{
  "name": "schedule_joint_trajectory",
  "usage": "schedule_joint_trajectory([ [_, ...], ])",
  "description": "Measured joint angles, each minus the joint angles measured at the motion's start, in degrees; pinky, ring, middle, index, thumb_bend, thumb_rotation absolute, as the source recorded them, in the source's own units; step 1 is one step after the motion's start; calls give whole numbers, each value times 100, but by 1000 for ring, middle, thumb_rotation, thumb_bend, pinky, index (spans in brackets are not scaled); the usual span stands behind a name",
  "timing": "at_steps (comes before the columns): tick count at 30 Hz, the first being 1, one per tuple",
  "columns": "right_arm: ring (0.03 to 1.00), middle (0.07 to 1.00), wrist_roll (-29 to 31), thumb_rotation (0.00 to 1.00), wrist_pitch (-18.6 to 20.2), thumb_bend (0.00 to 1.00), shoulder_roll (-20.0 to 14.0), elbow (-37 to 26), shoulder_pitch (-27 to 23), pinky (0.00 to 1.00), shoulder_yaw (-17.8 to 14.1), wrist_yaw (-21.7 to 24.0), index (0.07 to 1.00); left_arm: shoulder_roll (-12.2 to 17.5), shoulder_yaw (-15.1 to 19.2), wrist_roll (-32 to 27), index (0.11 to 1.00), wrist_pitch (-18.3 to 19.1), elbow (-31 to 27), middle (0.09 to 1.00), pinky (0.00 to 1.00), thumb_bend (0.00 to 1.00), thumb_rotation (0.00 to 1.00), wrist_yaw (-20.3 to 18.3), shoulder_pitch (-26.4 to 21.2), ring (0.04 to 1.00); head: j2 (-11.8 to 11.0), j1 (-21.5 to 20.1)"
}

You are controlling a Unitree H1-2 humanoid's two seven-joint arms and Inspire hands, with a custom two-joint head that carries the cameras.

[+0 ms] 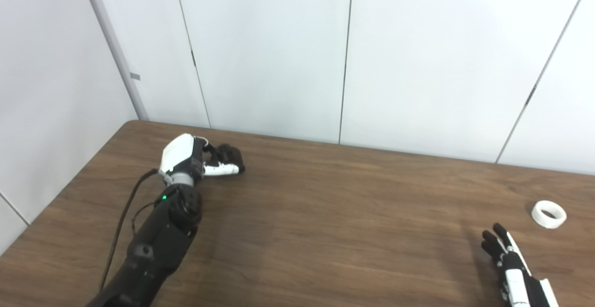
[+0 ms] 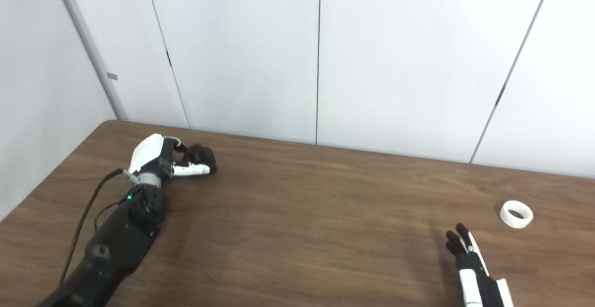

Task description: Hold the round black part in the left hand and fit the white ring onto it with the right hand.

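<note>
At the table's far left, my left hand point(image 1: 193, 159) lies low with its fingers curled around the round black part point(image 1: 231, 155), the thumb stretched along its near side. The part is small and dark, and the fingers hide much of it. The white ring point(image 1: 549, 214) lies flat on the wood at the far right, untouched. My right hand point(image 1: 505, 256) comes in at the bottom right corner, fingers straight and apart, holding nothing. It stays a short way in front of and to the left of the ring.
The brown wooden table point(image 1: 325, 214) runs up to white wall panels point(image 1: 269, 56) at the back and on the left. A black cable point(image 1: 122, 218) trails along the left forearm.
</note>
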Motion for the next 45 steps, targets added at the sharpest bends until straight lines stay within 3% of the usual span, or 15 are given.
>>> schedule_joint_trajectory([
  [11,923,922,-28,994,13,605,5,-40,-3,1000,1,1,951,-36,-144,158,485,-81,-1470,785,1000,522,48,-173,608,890,44,-35],
  [21,943,921,-41,997,25,593,5,-48,-10,1000,-2,2,948,-330,-285,379,486,130,-2728,806,1000,520,51,-595,1207,908,149,-202],
  [30,934,911,98,985,375,565,149,-279,-1,980,-150,-75,922,-568,-428,645,485,89,-3691,814,1000,521,54,-831,1892,923,334,-597],
  [45,934,915,48,1000,769,597,184,-892,223,986,-227,-146,915,-902,-799,1245,487,-191,-3959,815,1000,519,59,-936,2317,915,501,-993],
])
